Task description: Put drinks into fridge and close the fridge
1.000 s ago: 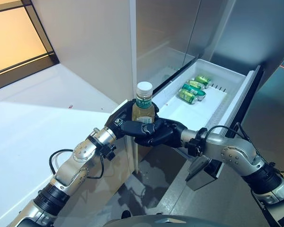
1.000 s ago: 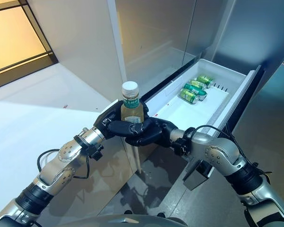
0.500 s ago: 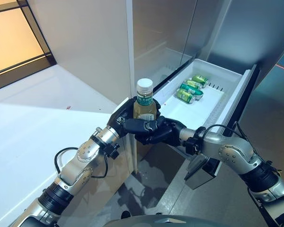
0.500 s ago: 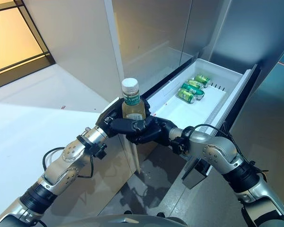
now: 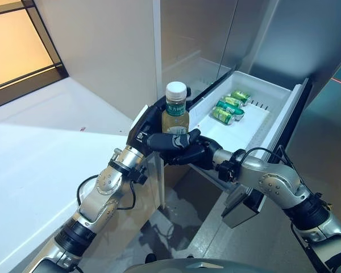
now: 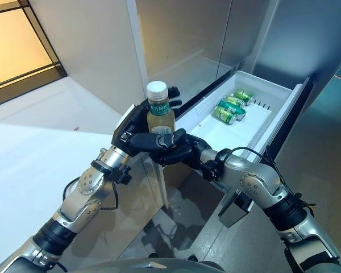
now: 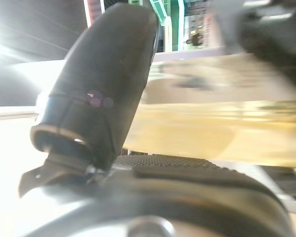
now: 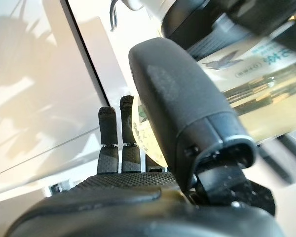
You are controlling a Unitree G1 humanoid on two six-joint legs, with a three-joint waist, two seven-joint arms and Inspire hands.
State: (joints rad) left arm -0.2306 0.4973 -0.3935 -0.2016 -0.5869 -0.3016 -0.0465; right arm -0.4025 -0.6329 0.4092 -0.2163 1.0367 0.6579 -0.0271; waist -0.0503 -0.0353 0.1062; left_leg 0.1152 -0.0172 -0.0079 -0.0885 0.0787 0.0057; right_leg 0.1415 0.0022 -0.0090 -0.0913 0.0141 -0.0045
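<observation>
Yellow drink bottle [image 5: 175, 116] upright, gripped by right hand, left hand [image 5: 146, 128] opening, beside open fridge drawer [image 5: 260, 122]

Bottle [image 5: 175, 111] upright, centre of view, between both hands: left hand [image 5: 143, 129] on its left side, right hand [image 5: 184, 149] on its right and front, fingers of right hand wrapped round lower body. Open fridge drawer [image 5: 281, 112] behind and right of bottle. Four cans [image 5: 229, 106] lying on their sides inside drawer, far half (side by side, touching or nearly). Fridge cabinet [image 5: 199, 40] behind bottle, drawer projecting from it toward right.
</observation>
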